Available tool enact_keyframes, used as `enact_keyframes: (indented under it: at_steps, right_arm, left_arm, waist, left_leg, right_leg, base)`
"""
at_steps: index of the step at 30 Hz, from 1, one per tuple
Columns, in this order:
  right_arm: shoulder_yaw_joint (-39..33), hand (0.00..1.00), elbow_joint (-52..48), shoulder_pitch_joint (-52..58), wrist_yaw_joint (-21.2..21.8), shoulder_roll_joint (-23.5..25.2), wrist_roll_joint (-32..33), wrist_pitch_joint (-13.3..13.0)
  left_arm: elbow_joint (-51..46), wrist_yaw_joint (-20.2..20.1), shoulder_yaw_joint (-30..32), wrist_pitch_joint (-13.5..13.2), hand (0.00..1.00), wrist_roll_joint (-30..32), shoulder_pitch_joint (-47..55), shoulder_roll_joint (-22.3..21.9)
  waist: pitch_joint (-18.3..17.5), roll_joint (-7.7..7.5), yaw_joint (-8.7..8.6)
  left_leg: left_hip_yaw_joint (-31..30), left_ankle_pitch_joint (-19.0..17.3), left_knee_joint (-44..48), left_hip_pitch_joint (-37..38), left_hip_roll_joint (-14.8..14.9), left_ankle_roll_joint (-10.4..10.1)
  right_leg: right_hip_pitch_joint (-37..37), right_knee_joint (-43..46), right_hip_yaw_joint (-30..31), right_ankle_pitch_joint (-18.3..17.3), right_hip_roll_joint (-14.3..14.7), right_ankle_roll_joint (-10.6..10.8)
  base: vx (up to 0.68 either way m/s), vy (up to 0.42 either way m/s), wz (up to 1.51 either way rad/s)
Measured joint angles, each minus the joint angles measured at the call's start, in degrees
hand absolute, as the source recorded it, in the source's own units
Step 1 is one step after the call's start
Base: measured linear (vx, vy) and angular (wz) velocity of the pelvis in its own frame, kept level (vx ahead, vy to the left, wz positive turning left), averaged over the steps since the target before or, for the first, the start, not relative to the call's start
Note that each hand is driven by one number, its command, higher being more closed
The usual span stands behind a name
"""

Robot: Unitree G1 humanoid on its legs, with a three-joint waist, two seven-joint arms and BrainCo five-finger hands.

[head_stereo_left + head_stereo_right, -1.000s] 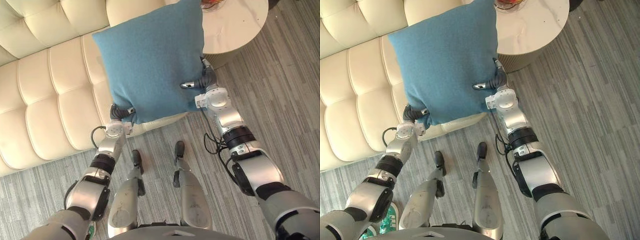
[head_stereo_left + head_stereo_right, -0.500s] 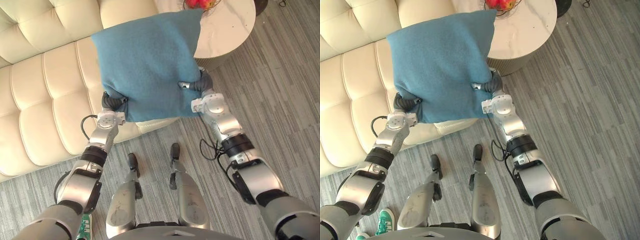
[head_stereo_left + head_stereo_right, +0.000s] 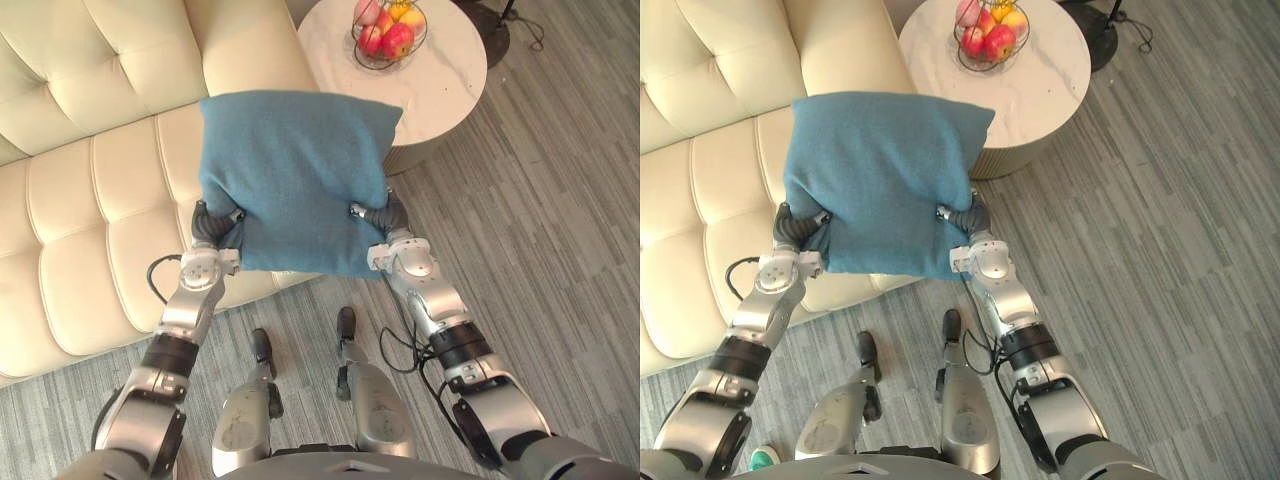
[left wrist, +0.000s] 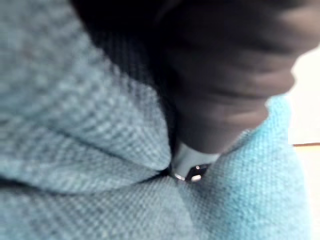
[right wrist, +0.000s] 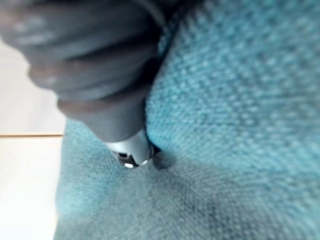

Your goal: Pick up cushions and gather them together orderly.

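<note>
Left eye view: the blue cushion (image 3: 295,175) is carried in the air between both hands, over the front edge of the sofa (image 3: 90,200) seat. The left hand (image 3: 213,225) grasps its lower left corner. The right hand (image 3: 380,215) grasps its lower right side, with the thumb pressed onto the near face and the fingers behind. In each wrist view a digit sinks into the cloth, so both hands are clenched on the cushion.

Governing relation: the cushion rises up and away from the hands, and its broad face is turned toward the head camera. It is near-square, so no long axis governs. Its lower edge spans from hand to hand, roughly parallel to the front edge of the seat. Both hands are equally near, and neither can let go alone without the cushion swinging. The seat lies directly under and beyond the load.

Materials: the cushion is soft, coarse-woven fabric, plump, and dented at each grasp. The sofa is cream, tufted and smooth. A round table (image 3: 440,80) with a pale, hard top stands at the sofa's right end and bears a wire fruit basket (image 3: 388,30).
</note>
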Motion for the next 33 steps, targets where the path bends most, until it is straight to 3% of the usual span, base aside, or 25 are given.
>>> enact_keyframes:
  at_steps: [6,10,17,26,33]
  right_arm:
    - [-0.3,1.0,-9.3,8.0,0.3,2.9,-1.2,-0.1]
    - [-2.8,1.0,-14.9,12.6,1.0,3.7,3.1,-1.4]
    - [-4.2,1.0,-21.3,17.5,1.4,5.0,5.0,-3.0]
    - [-2.8,1.0,-26.4,17.7,1.4,5.3,-6.9,-4.3]
    - [-0.5,1.0,-26.4,17.4,0.8,5.3,-9.0,-4.7]
  left_arm:
    - [-11.1,0.0,1.1,0.4,1.0,2.0,11.9,-3.0]
    - [-19.9,-0.7,1.8,0.4,1.0,4.5,15.6,-4.8]
    - [-28.6,-1.6,1.8,-0.1,1.0,6.9,21.3,-7.5]
    - [-35.6,-0.5,2.1,-1.5,1.0,10.3,28.4,-10.8]
    - [-37.6,1.8,2.6,-2.0,1.0,10.2,30.9,-11.0]
  waist:
    - [-7.8,-0.07,0.44]
    - [-11.2,0.0,0.94]
    - [-14.3,0.37,0.73]
    - [-18.9,1.67,1.69]
    - [-20.1,1.87,1.91]
  left_leg:
    - [0.2,-1.1,-0.3,2.1,1.0,-0.7]
    - [0.4,-1.2,-0.9,4.0,1.1,-0.9]
    - [0.3,-1.4,-1.2,7.0,1.1,-0.8]
    - [0.2,-1.3,-1.5,8.0,1.2,-1.1]
    - [-3.0,-2.3,2.1,4.3,1.3,-1.3]
  right_leg:
    - [2.4,-1.3,-0.1,-0.5,1.1,-0.3]
    - [3.9,-1.3,0.2,-0.7,1.0,-0.2]
    - [6.7,-1.3,0.2,-1.2,1.0,0.0]
    - [7.7,-1.3,0.0,-1.8,1.0,0.4]
    - [7.7,-1.3,-2.9,-2.1,0.4,0.3]
  base:
    - [0.05,-0.006,-0.03]
    - [0.03,0.018,-0.06]
    - [0.0,0.002,0.0]
    - [-0.01,0.002,0.0]
    - [-0.02,0.012,0.18]
